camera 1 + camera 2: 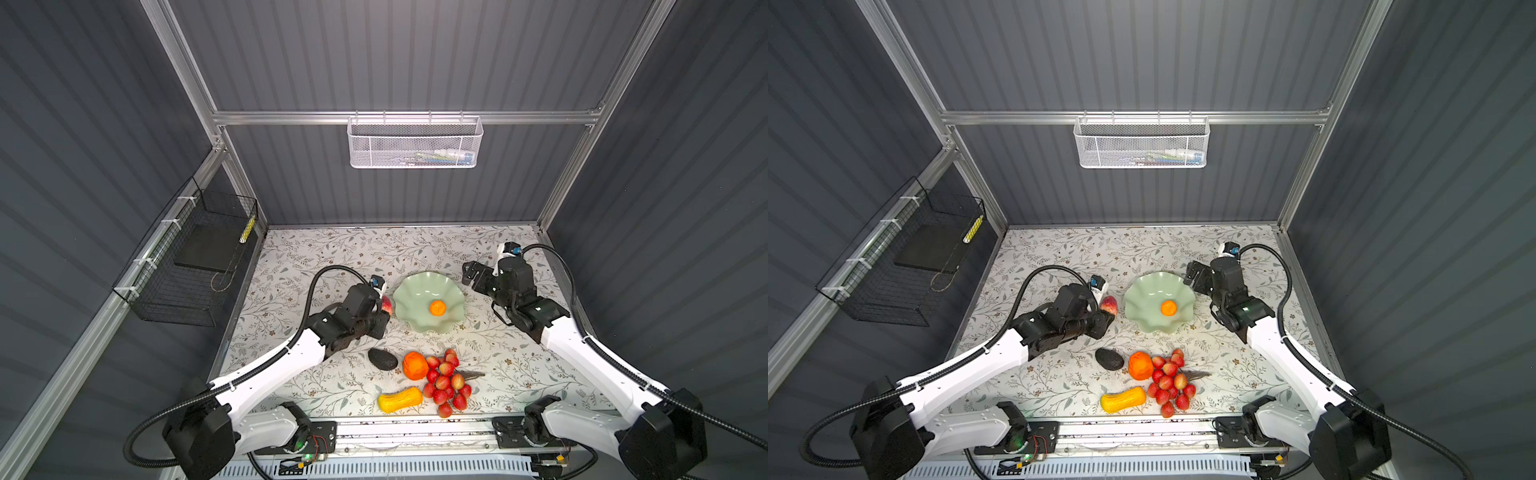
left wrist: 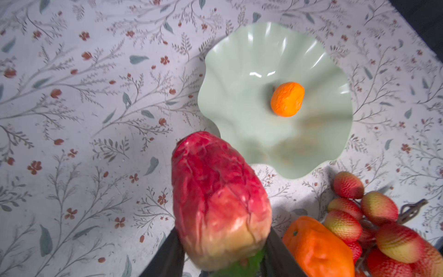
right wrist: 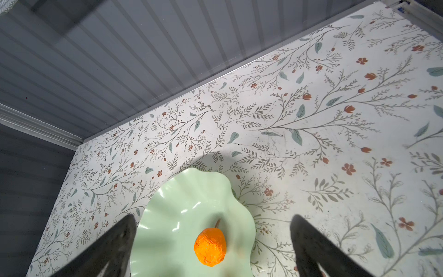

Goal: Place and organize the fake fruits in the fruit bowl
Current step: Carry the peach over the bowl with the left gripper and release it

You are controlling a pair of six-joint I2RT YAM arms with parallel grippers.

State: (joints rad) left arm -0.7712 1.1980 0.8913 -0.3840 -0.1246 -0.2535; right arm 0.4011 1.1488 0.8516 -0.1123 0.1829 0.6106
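My left gripper [image 2: 221,242] is shut on the red strawberry [image 2: 215,191] near its green cap, just left of the fruit bowl [image 1: 415,297] in both top views. The mint bowl holds the small orange [image 1: 437,308]. On the table in front of it lie the dark avocado [image 1: 382,359], the larger orange [image 1: 414,365], the bunch of red berries [image 1: 446,382] and the yellow gourd [image 1: 400,401]. At the bowl's far right rim, my right gripper [image 1: 469,274] is open and empty. In the right wrist view the bowl [image 3: 172,215] lies below its fingers [image 3: 124,230].
A white mesh basket [image 1: 415,143] hangs on the back wall. On the left wall hangs a black wire basket [image 1: 187,266]. The floral table [image 1: 332,253] ends at a metal rail in front, where both arm bases sit.
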